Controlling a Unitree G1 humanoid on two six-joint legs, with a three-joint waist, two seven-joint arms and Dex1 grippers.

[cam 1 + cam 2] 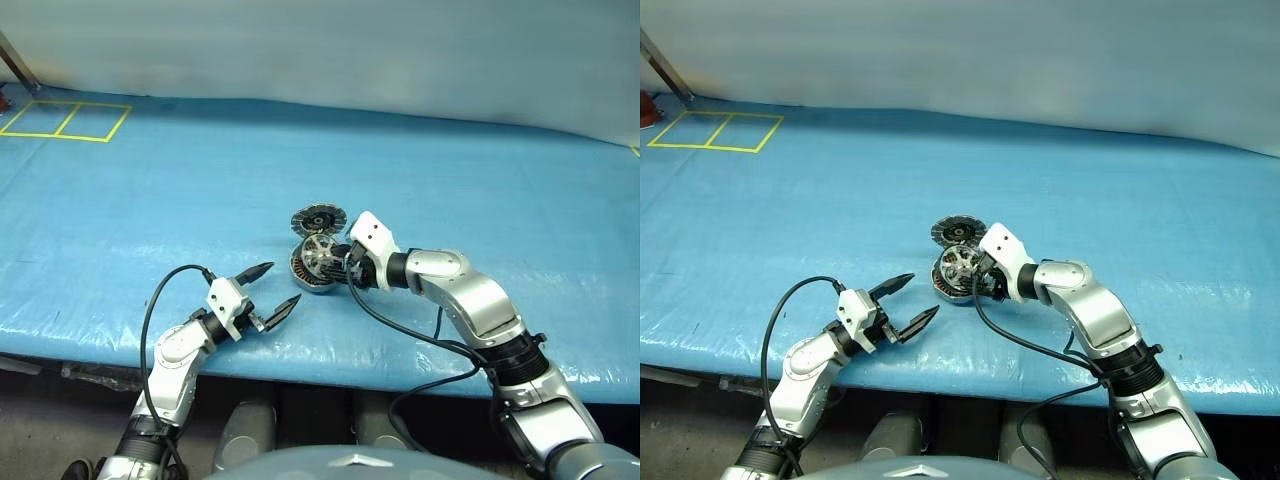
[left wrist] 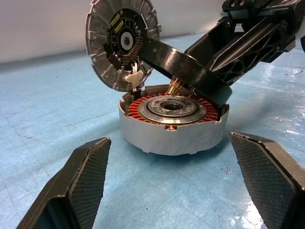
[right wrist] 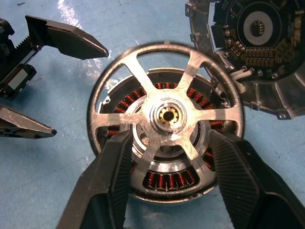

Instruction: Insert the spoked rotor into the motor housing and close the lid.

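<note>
The motor housing [image 2: 171, 131] sits on the blue table with its copper winding ring showing. Its grey ribbed lid [image 2: 121, 43] stands swung up at the far rim. The spoked rotor [image 3: 171, 114] lies tilted over the housing: one edge is raised near the lid, the other down toward my right gripper [image 3: 170, 136]. That gripper's fingers [image 3: 112, 181] stand apart over the rotor's near half, one on each side of the hub. My left gripper [image 1: 272, 285] is wide open with nothing between its fingers, a short way from the housing and level with it.
Blue sheeting [image 1: 150, 180] covers the whole table, whose front edge runs just behind my left gripper. Yellow tape squares [image 1: 65, 120] mark the far left corner. A black cable [image 1: 400, 320] loops beside my right forearm.
</note>
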